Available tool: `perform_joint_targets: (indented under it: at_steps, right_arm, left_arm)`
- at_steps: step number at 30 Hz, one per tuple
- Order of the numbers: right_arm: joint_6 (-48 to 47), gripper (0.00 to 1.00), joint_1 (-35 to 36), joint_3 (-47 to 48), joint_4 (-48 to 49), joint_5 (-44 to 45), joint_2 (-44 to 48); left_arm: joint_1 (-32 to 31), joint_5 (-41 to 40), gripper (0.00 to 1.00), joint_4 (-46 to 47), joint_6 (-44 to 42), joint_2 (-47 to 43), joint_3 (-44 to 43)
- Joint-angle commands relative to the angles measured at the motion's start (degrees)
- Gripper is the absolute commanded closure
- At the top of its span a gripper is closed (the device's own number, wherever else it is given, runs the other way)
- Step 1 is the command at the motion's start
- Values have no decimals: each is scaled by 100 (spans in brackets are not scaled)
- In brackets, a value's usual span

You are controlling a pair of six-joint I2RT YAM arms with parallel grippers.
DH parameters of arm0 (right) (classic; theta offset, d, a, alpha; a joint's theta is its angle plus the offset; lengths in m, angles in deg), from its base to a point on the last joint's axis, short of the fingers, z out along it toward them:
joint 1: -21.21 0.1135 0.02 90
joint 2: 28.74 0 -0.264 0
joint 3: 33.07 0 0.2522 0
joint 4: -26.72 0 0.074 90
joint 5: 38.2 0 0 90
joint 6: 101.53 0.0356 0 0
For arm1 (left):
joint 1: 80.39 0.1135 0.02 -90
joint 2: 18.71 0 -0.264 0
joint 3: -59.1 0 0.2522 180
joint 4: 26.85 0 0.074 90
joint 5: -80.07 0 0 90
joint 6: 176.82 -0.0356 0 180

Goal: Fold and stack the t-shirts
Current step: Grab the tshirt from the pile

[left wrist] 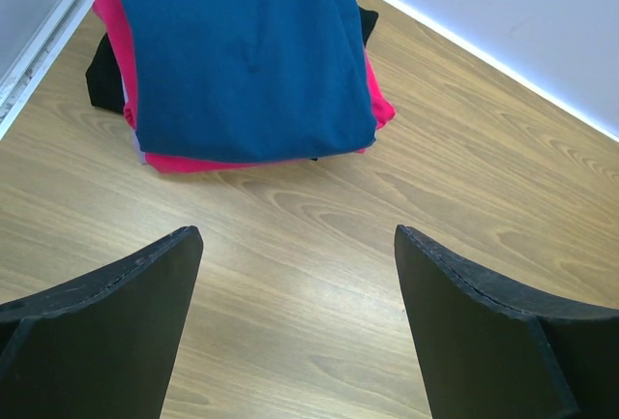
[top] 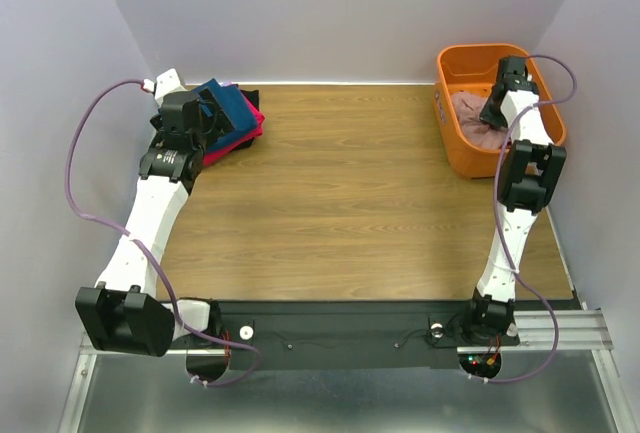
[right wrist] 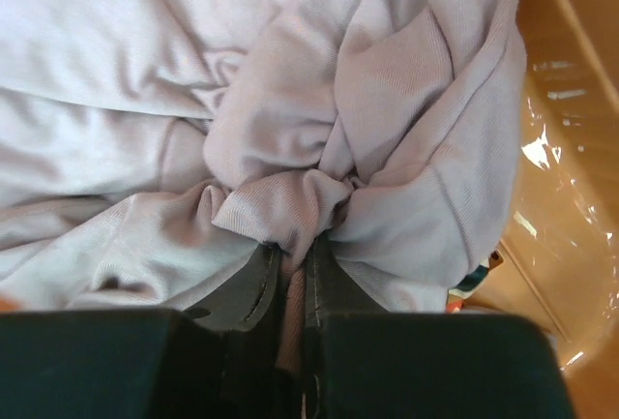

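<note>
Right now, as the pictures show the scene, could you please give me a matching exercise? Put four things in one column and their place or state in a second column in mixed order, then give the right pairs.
Column one:
1. left gripper
2. right gripper
3. blue t-shirt
4. orange basket

Column two:
A. at the far right corner of the table
B. open, holding nothing
C. lying on the magenta t-shirt
D. shut on a fold of the pink t-shirt

Right pairs: 1-B, 2-D, 3-C, 4-A.
</note>
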State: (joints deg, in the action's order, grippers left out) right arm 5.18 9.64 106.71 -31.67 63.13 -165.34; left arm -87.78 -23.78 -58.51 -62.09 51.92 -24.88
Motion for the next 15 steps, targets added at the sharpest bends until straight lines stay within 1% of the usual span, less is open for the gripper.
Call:
perform_joint_targets:
  at_steps: [1, 5, 8, 11, 13, 15]
  right_arm:
    - [78, 100, 59, 590, -73, -352, 422]
    - [78, 100, 59, 1091, 23, -324, 967]
    - [131, 100, 59, 978, 435, -456, 1397]
    - [157, 100, 111, 513, 1155, -492, 2213]
    - [131, 100, 181, 302, 1620, -483, 2470]
    - [131, 100, 208, 362, 1798, -570, 2602]
  left_arm:
    - [10, -110, 8, 14, -12, -251, -1]
    - [2, -66, 8, 57, -56, -295, 52]
    - [10, -30, 8, 101, -74, -365, 104]
    - [10, 5, 8, 154, -91, -427, 183]
    - [2, 13, 8, 172, -100, -480, 245]
    - [2, 14, 8, 198, -100, -515, 280]
